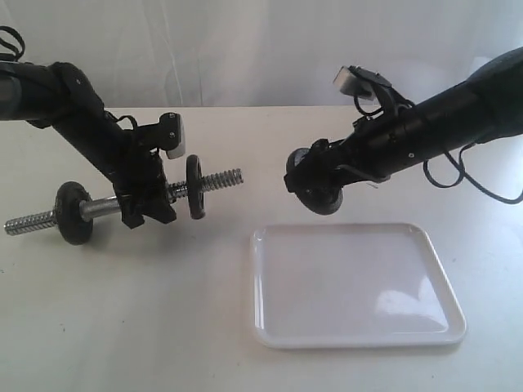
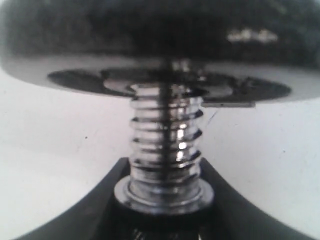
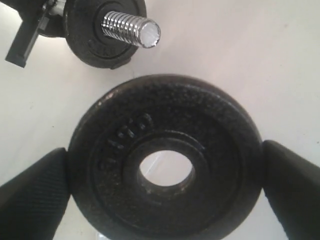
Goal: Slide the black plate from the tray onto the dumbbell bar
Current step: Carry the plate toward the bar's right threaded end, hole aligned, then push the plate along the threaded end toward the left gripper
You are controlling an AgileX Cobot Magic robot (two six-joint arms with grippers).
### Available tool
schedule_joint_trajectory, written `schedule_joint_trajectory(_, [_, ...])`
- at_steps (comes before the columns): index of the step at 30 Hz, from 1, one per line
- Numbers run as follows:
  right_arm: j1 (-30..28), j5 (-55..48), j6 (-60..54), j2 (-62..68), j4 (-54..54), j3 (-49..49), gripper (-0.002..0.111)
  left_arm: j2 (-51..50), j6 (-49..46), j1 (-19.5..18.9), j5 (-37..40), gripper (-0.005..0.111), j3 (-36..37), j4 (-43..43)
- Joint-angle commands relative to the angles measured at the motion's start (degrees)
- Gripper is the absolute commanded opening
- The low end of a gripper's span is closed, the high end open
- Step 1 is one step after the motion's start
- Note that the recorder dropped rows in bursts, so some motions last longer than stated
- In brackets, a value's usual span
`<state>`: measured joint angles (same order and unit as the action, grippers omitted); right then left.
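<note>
My right gripper is shut on the black plate, holding it in the air past the far left corner of the white tray. In the right wrist view the plate sits edge to edge between the fingers, its hole open. Beyond it lies the threaded tip of the dumbbell bar. My left gripper is shut on the bar, holding it off the table. Two other black discs ride on it. In the left wrist view the thread runs up into a disc.
The tray holds nothing. A bare threaded end points toward the right gripper, with a gap of white table between them. The other threaded end sticks out at far left. A white backdrop stands behind.
</note>
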<state>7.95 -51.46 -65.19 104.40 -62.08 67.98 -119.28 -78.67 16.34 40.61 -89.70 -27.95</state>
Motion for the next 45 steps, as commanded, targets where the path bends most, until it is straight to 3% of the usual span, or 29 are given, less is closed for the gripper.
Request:
schedule_joint_trajectory(1, [-2.0,-5.6,-4.1,-0.9,-7.4,0.7,0.000,3.9,-2.9,0.2,2.5,0.000,-0.9,-9.7])
schedule_joint_trajectory(6, [-2.3,-6.9,-5.3,-0.9,-9.0,0.7,0.000,4.8,-8.2,-1.4,5.5,0.000,-0.9,-17.1])
schedule_joint_trajectory(21, [-1.7,-6.1,-6.6,-0.5,-15.0,4.1,0.000,5.0,-9.7,-1.7,7.3,0.000,-0.9,-17.1])
schedule_joint_trajectory(27, [0.7,-11.1,-5.0,5.6,-16.9,9.6,0.000,5.0,-10.1,-1.7,7.1,0.000,-0.9,-17.1])
schedule_joint_trajectory(45, [0.7,-18.0,-13.0,11.2,-22.9,9.6,0.000,5.0,-11.2,-1.7,7.0,0.000,-0.9,-18.9])
